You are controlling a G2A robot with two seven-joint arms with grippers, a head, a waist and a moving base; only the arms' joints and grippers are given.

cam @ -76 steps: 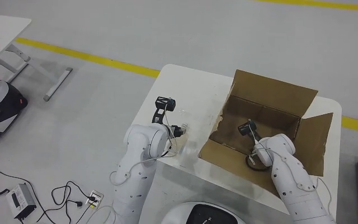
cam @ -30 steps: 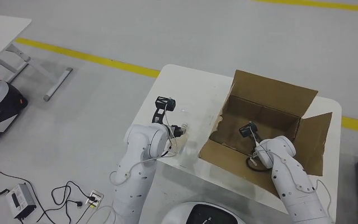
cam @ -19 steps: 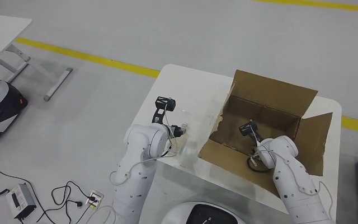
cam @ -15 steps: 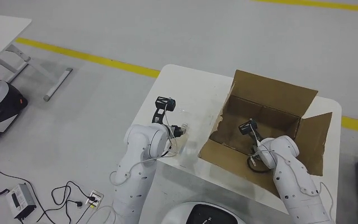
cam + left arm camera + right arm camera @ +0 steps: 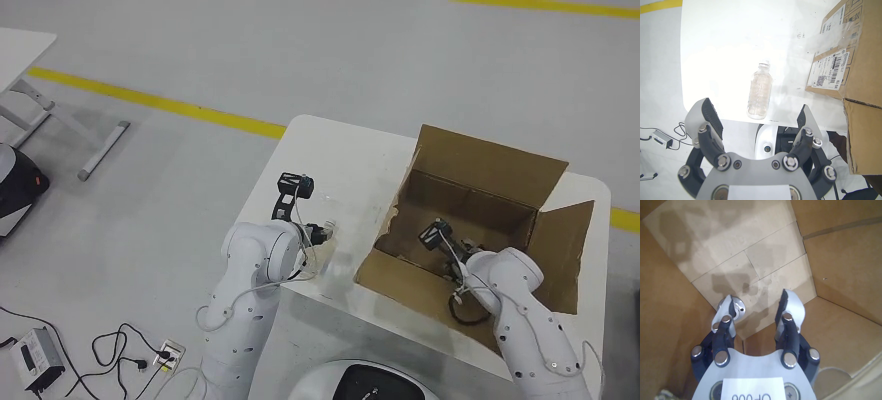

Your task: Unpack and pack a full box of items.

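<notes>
1. Sitting open on the white table [image 5: 330, 150], the cardboard box [image 5: 480, 160] has its flaps folded outward. The right gripper [image 5: 756, 294] is down inside it, above the box floor.
2. Right gripper: fingers spread, nothing between them.
3. Small round silver object [image 5: 740, 307] lies on the box floor at the tip of one right finger, partly hidden behind it and close to a side wall. Whether they touch, cannot tell.
4. Clear plastic bottle [image 5: 759, 94] lies on its side on the table outside the box. It is just ahead of the left gripper [image 5: 755, 103], in line with the gap between the fingers, cap end pointing away.
5. Left gripper: fingers spread wide, empty, clear of the bottle.
6. Box's labelled outer wall stands off to one side of the left gripper, apart from the bottle.
7. Past the near table edge, on the floor: cables and a small power adapter [image 5: 660, 139].
</notes>
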